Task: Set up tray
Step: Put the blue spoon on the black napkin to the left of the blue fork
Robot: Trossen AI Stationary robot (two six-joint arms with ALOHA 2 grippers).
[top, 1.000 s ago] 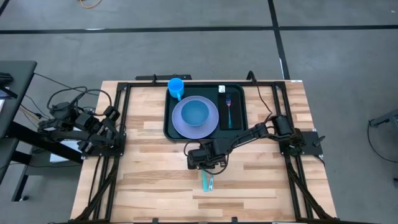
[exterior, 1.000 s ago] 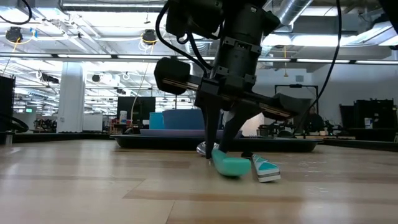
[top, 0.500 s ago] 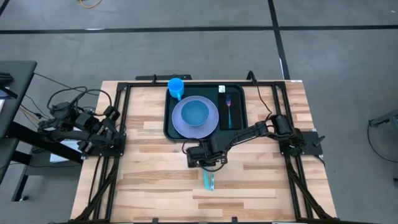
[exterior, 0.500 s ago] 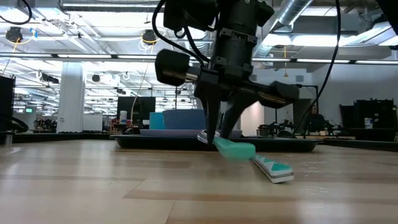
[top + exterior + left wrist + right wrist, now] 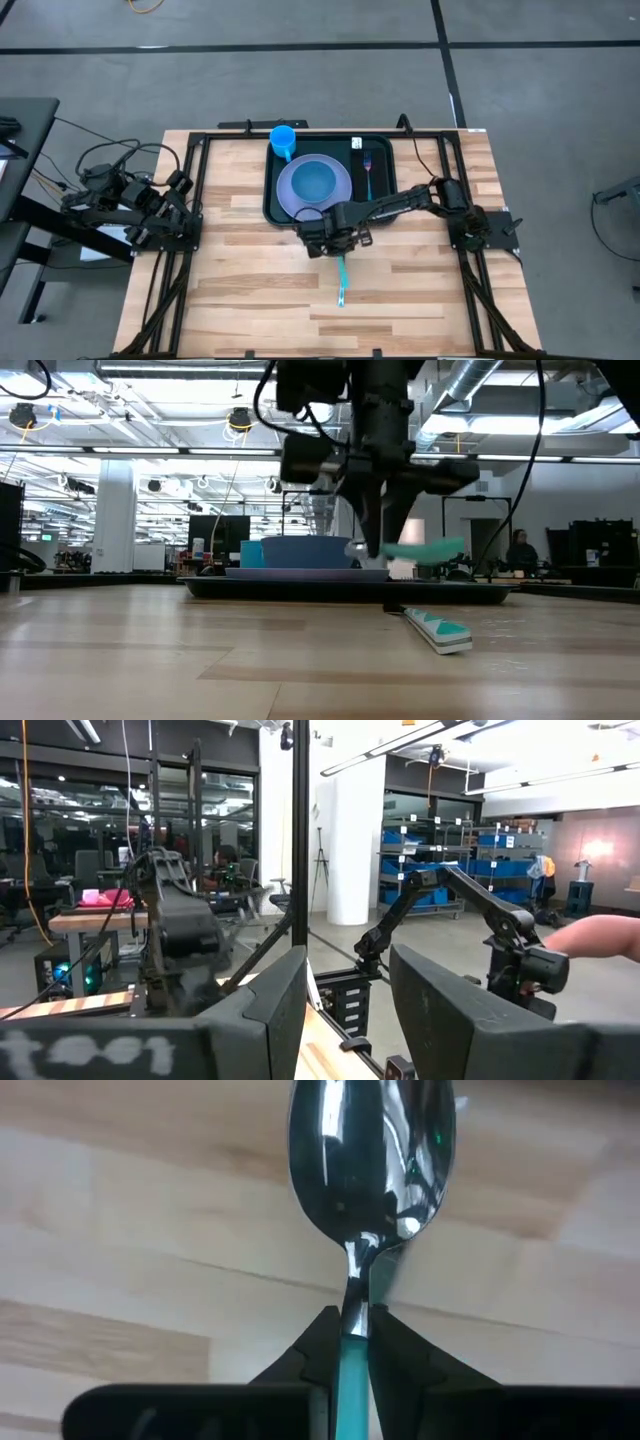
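Gripping a teal-handled spoon (image 5: 368,1190) by its neck, the right gripper (image 5: 330,238) hovers at the near edge of the tray (image 5: 271,205). Already on the tray at the table's far side are a plate (image 5: 314,187), cup (image 5: 283,139) and fork (image 5: 367,172). Another teal utensil (image 5: 341,280) lies on the table (image 5: 240,290), likely left to place. Parked at the table's left edge, the left gripper (image 5: 345,1010) is open.

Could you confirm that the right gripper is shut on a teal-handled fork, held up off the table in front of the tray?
Not quite: it is a spoon, not a fork. The right wrist view shows the right gripper shut on the teal handle just below the spoon's rounded bowl. The fork lies in the tray, as the high view shows. The rest is right.
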